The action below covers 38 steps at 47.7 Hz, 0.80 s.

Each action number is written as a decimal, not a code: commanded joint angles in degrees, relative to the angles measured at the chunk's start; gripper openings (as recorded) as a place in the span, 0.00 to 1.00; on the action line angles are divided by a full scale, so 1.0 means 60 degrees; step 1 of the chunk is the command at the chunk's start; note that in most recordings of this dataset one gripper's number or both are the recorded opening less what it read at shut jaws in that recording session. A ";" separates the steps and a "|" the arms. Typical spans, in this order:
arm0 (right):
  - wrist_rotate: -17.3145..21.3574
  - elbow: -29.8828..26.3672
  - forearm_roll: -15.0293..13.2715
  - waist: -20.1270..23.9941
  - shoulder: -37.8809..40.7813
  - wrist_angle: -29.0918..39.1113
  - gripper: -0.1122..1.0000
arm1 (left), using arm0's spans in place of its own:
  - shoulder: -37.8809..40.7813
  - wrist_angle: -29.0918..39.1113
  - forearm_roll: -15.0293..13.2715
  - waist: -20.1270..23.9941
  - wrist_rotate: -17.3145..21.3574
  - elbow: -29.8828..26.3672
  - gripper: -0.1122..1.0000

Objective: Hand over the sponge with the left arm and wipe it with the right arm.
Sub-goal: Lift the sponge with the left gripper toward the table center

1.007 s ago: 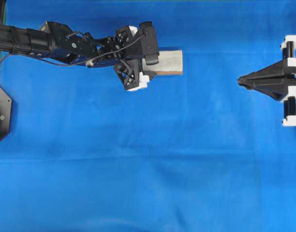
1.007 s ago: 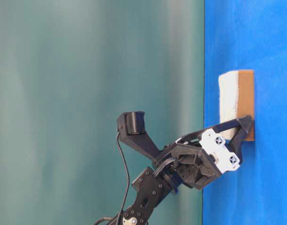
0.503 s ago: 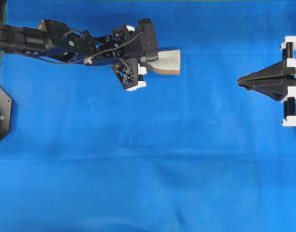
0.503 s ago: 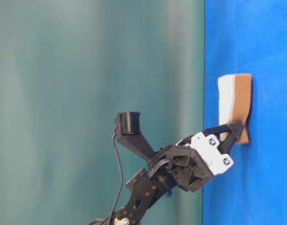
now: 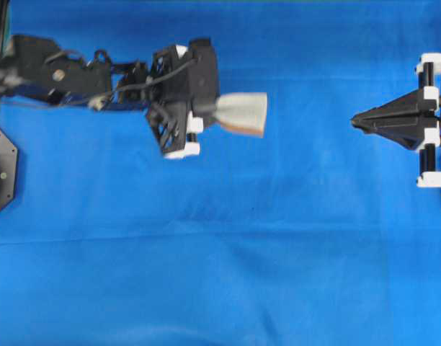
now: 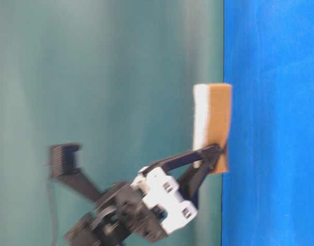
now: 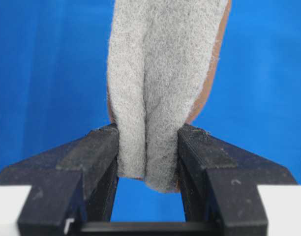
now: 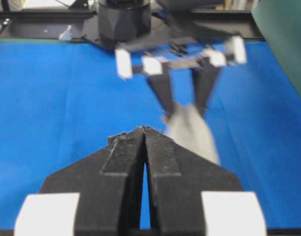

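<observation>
Now the sponge (image 7: 163, 83) pinched between left gripper (image 7: 148, 147) fingers, right gripper (image 8: 144, 135) jaws together.

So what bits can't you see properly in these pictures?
- Left gripper, overhead view: the wrist camera housing covers its fingers where they pinch the sponge.
- Right gripper, overhead view: its arm is cut off by the right edge.
- Left gripper, right wrist view: motion-blurred.
- Left arm, table-level view: blurred and cut off by the bottom edge.
</observation>
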 commanded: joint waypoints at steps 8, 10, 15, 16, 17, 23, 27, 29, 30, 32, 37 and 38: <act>0.0015 -0.0425 -0.0015 -0.0176 0.0410 -0.0029 0.10 | -0.0703 -0.0015 -0.0059 -0.1040 -0.0806 0.0161 0.36; 0.0015 -0.0454 -0.0015 -0.0190 0.0483 -0.0029 0.10 | -0.0718 -0.0015 -0.0059 -0.1113 -0.0996 0.0176 0.36; 0.0103 -0.0557 -0.0015 -0.0190 0.0630 -0.0029 0.10 | -0.0718 -0.0015 -0.0059 -0.1245 -0.1274 0.0190 0.36; 0.0117 -0.0571 0.0000 -0.0190 0.0659 -0.0029 0.10 | -0.0718 -0.0015 -0.0059 -0.1274 -0.1289 0.0190 0.36; 0.0117 -0.0586 0.0000 -0.0190 0.0674 -0.0044 0.10 | -0.0718 -0.0015 -0.0059 -0.1274 -0.1304 0.0190 0.36; 0.0146 -0.0703 0.0029 -0.0190 0.0850 -0.0029 0.10 | -0.0718 -0.0015 -0.0044 -0.1289 -0.1289 0.0190 0.36; 0.0220 -0.0850 0.0029 -0.0176 0.0996 0.0059 0.10 | -0.0718 -0.0015 -0.0044 -0.1289 -0.1289 0.0190 0.36; 0.0264 -0.0923 0.0029 -0.0132 0.1099 0.0088 0.10 | -0.0718 -0.0015 -0.0044 -0.1289 -0.1289 0.0190 0.36; 0.0264 -0.0996 0.0029 -0.0103 0.1143 0.0103 0.10 | -0.0718 -0.0015 -0.0044 -0.1289 -0.1289 0.0190 0.36; 0.0278 -0.1069 0.0029 -0.0044 0.1260 0.0103 0.10 | -0.0718 -0.0015 -0.0044 -0.1289 -0.1289 0.0205 0.36; 0.0278 -0.1348 0.0029 0.0146 0.1597 0.0103 0.10 | -0.0718 -0.0015 -0.0029 -0.1289 -0.1274 0.0190 0.36; 0.0278 -0.1406 0.0029 0.0190 0.1670 0.0103 0.10 | -0.0718 -0.0029 -0.0029 -0.1289 -0.1274 0.0205 0.36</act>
